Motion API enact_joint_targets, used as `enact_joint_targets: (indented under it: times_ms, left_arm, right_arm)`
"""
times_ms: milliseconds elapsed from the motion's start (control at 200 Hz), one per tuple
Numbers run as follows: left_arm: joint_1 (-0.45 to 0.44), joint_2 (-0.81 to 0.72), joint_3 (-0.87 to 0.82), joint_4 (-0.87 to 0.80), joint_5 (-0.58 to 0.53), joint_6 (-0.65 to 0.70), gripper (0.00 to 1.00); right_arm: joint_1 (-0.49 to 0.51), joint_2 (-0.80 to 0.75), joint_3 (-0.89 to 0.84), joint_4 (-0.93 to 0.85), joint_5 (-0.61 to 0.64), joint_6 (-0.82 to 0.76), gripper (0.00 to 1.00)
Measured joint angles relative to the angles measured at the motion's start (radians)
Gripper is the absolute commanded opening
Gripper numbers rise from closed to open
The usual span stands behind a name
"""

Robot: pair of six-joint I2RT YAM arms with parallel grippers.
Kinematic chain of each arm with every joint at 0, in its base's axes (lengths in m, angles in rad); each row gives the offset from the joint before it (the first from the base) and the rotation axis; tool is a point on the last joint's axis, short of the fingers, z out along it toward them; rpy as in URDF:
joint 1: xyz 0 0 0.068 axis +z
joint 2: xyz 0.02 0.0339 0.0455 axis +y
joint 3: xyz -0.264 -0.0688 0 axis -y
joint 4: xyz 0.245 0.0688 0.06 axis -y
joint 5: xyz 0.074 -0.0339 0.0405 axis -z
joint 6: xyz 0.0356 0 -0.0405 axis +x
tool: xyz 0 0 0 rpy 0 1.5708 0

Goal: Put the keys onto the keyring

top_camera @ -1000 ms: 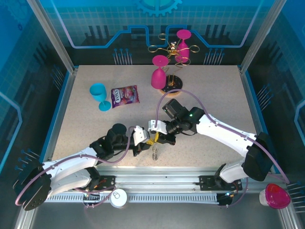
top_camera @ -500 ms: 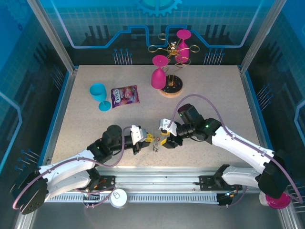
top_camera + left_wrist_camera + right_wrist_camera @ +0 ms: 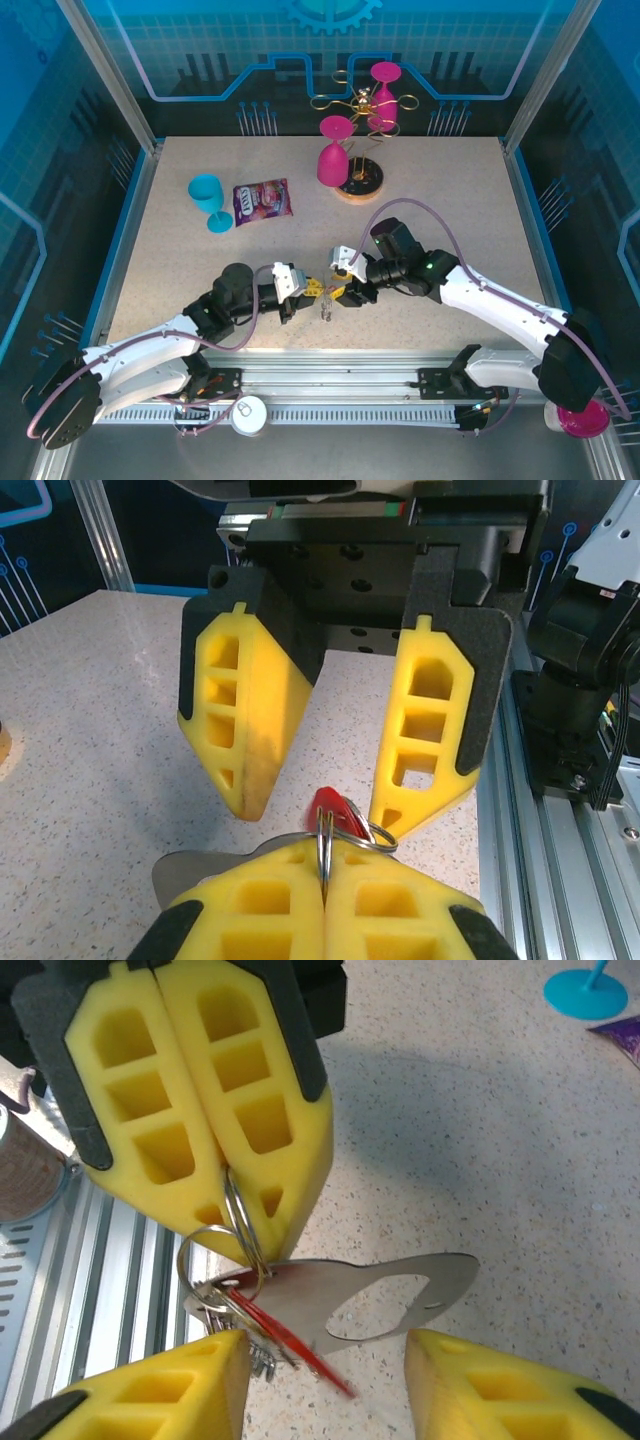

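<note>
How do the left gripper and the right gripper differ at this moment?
The left gripper has its jaws shut, while the right gripper has them open. The left gripper pinches a wire ring of the keyring; the right gripper holds nothing. Both have yellow fingers and face each other closely.

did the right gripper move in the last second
Yes. The right gripper, open, pulled right: its wrist sat straight below the wooden rack base, now lies right of it, farther from the left gripper shut on the keyring.
</note>
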Motion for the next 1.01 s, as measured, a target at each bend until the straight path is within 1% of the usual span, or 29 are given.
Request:
enact_joint_targets:
  times_ms: [30,125,190,495,710,735,760,780,881,946,1006]
  left_arm:
    - [0.0,0.0,0.0,0.006,0.0,0.0,0.0]
    - [0.0,0.0,-0.002,0.023,-0.001,0.0,0.0]
    - [0.002,0.0,-0.007,0.037,-0.01,0.0,0.0]
    - [-0.005,0.001,-0.048,0.119,0.0,-0.001,0.0]
    - [-0.005,0.015,-0.056,0.166,0.008,-0.003,0.0]
    - [-0.005,0.016,-0.057,0.167,0.008,-0.003,0.0]
    - [-0.005,0.018,-0.057,0.171,0.008,-0.003,0.0]
    - [-0.005,0.019,-0.057,0.173,0.008,-0.003,0.0]
    - [-0.005,0.022,-0.057,0.191,0.011,0.0,0.0]
    - [-0.005,0.028,-0.057,0.2,0.011,0.001,0.0]
    - [-0.005,0.039,-0.057,0.203,0.016,0.003,0.0]
  right_arm:
    - [0.0,0.001,0.0,0.004,-0.005,0.003,0.33]
    - [0.0,0.002,0.0,0.008,-0.024,0.007,0.12]
    - [0.0,0.001,0.0,-0.006,-0.045,0.002,0.0]
    - [-0.003,-0.015,0.005,-0.077,-0.054,-0.012,0.0]
    - [0.014,0.047,0.036,-0.109,-0.065,-0.011,0.0]
    - [0.014,0.051,0.04,-0.113,-0.065,-0.011,0.05]
    - [0.014,0.051,0.042,-0.115,-0.064,-0.011,0.14]
    - [0.014,0.05,0.042,-0.117,-0.064,-0.008,0.2]
    - [0.005,0.027,0.042,-0.119,-0.06,0.007,0.37]
    - [-0.009,-0.012,0.036,-0.105,-0.056,0.007,0.43]
    - [-0.026,-0.066,0.019,-0.084,-0.056,0.008,0.43]
